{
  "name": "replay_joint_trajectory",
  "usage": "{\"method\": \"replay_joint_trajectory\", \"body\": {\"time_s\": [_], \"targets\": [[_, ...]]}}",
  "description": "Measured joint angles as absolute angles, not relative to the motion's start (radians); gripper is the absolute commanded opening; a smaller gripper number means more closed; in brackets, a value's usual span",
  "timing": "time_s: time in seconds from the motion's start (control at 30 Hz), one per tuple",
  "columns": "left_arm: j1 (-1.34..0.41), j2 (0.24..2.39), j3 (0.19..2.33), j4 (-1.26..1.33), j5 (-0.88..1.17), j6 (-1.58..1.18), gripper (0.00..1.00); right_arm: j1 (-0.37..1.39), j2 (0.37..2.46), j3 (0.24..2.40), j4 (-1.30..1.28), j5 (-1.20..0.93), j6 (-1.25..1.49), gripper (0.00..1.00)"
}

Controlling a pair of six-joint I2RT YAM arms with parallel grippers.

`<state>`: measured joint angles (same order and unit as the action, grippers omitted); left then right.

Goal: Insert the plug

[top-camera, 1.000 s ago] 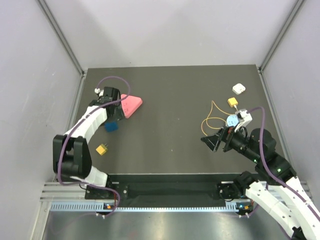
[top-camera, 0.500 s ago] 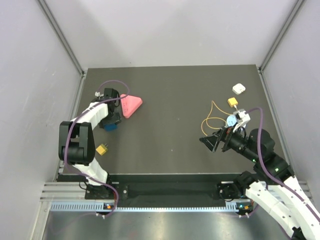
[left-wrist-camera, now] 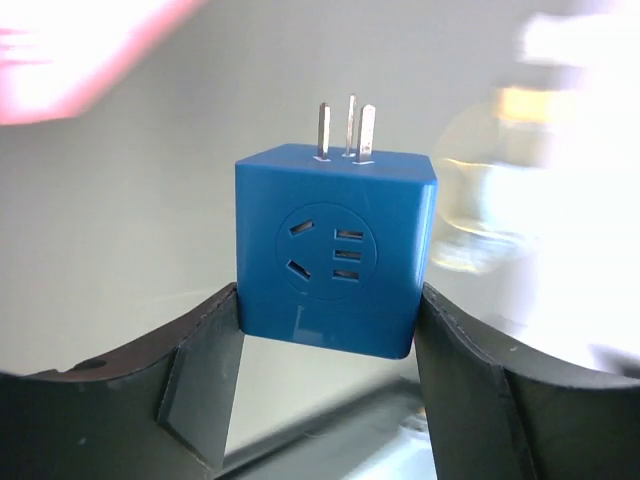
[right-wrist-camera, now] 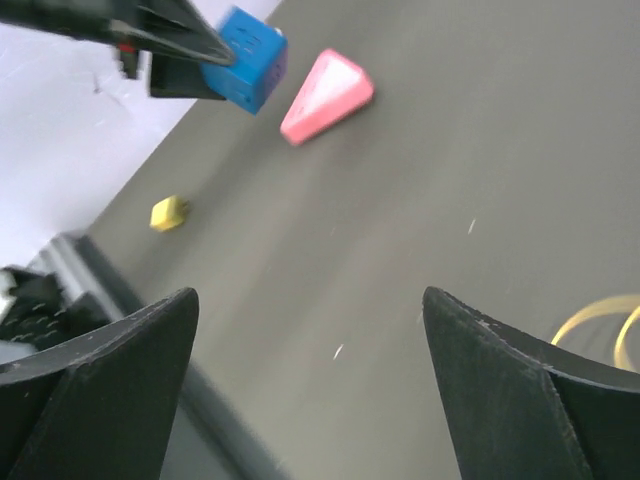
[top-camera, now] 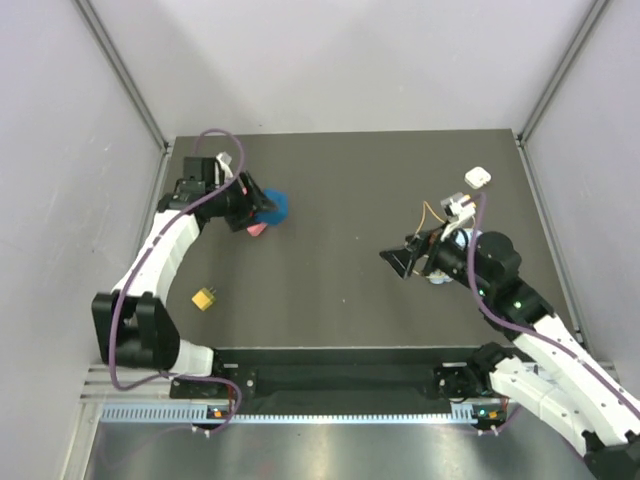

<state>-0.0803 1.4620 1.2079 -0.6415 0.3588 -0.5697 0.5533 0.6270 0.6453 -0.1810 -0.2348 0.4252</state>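
Observation:
My left gripper [top-camera: 262, 205] is shut on a blue cube adapter [top-camera: 276, 207] with three metal prongs and holds it off the table, above the pink wedge. In the left wrist view the cube [left-wrist-camera: 335, 255] sits between the gripper's [left-wrist-camera: 328, 305] two fingers, socket face toward the camera. My right gripper [top-camera: 405, 262] is open and empty above the table's middle right; it also shows in the right wrist view [right-wrist-camera: 308, 300]. The plug's thin yellow wire [top-camera: 431, 213] loops beside my right wrist, and also shows in the right wrist view [right-wrist-camera: 600, 320]. The plug itself is hidden behind the right arm.
A pink wedge [top-camera: 256, 229] lies under the left gripper, also seen from the right wrist [right-wrist-camera: 325, 95]. A small yellow block [top-camera: 204, 298] lies near the left front. A white square block [top-camera: 477, 178] sits at the back right. The right arm hides most of a light-blue disc [top-camera: 440, 278].
My left gripper has lifted the blue cube off the table and carried it back and right over the pink wedge. My right arm has moved left and back, covering the plug.

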Motion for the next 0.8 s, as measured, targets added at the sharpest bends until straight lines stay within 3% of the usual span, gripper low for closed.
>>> {"method": "replay_joint_trajectory", "body": {"time_s": [0.13,0.2,0.23,0.27,0.47,0.8], "targets": [[-0.108,1.303,1.088,-0.337,0.691,-0.831,0.00,0.554,0.730,0.652,0.013,-0.224,0.250,0.85],[-0.133,1.250,1.006,-0.211,0.801,-0.959,0.00,0.561,0.755,0.637,0.135,-0.221,0.125,0.89],[-0.146,1.238,0.976,-0.166,0.849,-1.015,0.00,0.565,0.767,0.632,0.191,-0.222,0.056,1.00],[-0.158,1.234,0.957,-0.131,0.881,-1.055,0.00,0.572,0.780,0.632,0.232,-0.227,-0.008,1.00],[-0.229,1.209,0.915,-0.031,1.002,-1.182,0.00,0.677,0.855,0.615,0.435,-0.224,-0.413,1.00],[-0.260,1.119,0.870,0.009,1.116,-1.198,0.00,0.892,0.932,0.542,0.522,-0.161,-0.947,1.00]]}}
